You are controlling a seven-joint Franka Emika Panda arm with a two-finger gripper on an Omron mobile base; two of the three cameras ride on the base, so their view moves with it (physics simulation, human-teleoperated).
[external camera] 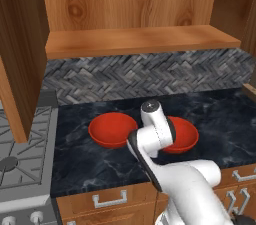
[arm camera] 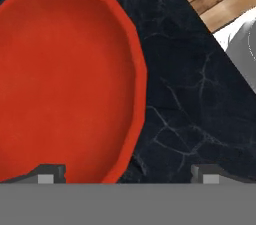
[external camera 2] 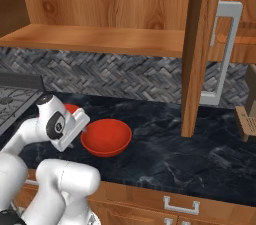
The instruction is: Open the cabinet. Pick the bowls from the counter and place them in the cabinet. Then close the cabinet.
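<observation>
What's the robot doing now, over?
Gripper open, low over a red bowl's rim. Cabinet open, both bowls on counter. Nothing blocking.

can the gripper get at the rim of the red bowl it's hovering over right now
Probably yes. The open gripper hangs just above the bowl, its fingertips straddling the near rim, one over the bowl, one over bare counter. Nothing lies between them and the rim.

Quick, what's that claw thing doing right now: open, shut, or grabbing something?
Gripper: open and holding nothing; its two fingertips straddle the rim of a red bowl on the counter.
</observation>
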